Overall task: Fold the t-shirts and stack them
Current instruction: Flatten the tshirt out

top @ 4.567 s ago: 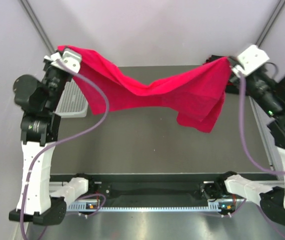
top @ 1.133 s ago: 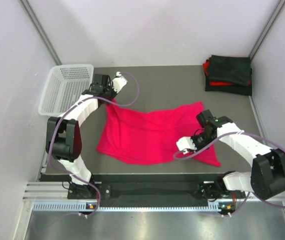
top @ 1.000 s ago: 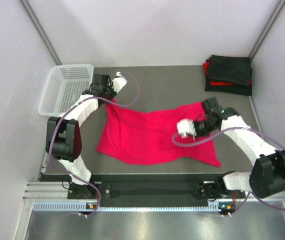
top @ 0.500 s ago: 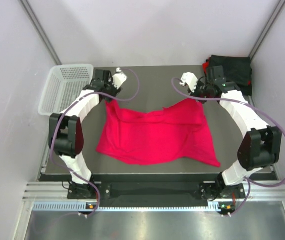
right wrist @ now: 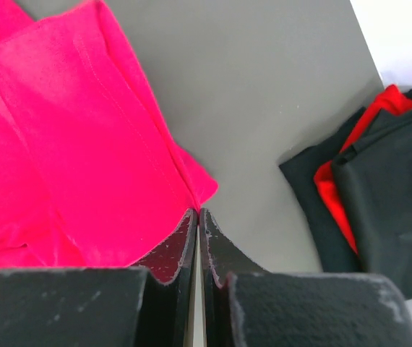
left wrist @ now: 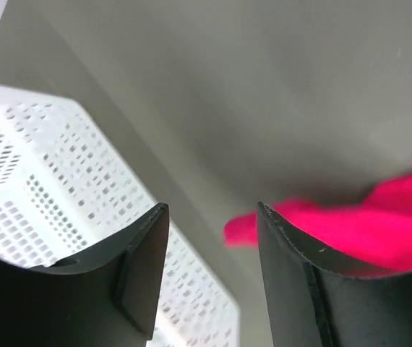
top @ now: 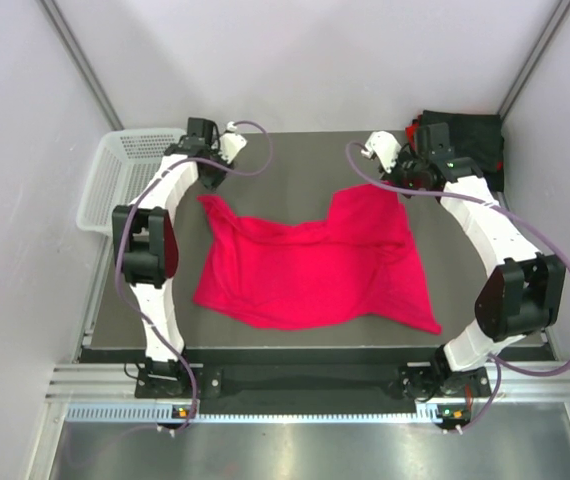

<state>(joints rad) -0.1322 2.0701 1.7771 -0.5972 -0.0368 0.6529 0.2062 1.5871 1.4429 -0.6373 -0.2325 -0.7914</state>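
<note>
Two arms reach out over the grey table (top: 305, 160), one toward each far corner of the red t-shirt (top: 310, 265), which lies spread and rumpled in the middle of the table. Its near edge runs unevenly, with one point stretching toward the near right. The left claw (left wrist: 212, 217) hangs above the shirt's far left corner with its jaws standing apart and nothing between them. In the left wrist view that red corner lies on the table below the gap and off to the right, and the cloth is clear of both fingers. The white mesh basket (top: 125, 180) stands just to the left of this claw, at the table's left edge and apart from the shirt. The right claw (right wrist: 197, 213) is at the shirt's far right corner with its two fingers pressed flat together. From its wrist camera the red hem runs right up to the fingertips, but it is hard to tell whether a bit of cloth is pinched there or the tips only rest at its edge. Beyond that claw, in the far right corner of the table, sits a pile of folded t-shirts (top: 460, 140), black on top with a strip of red showing along its left side, well apart from the spread shirt
</note>
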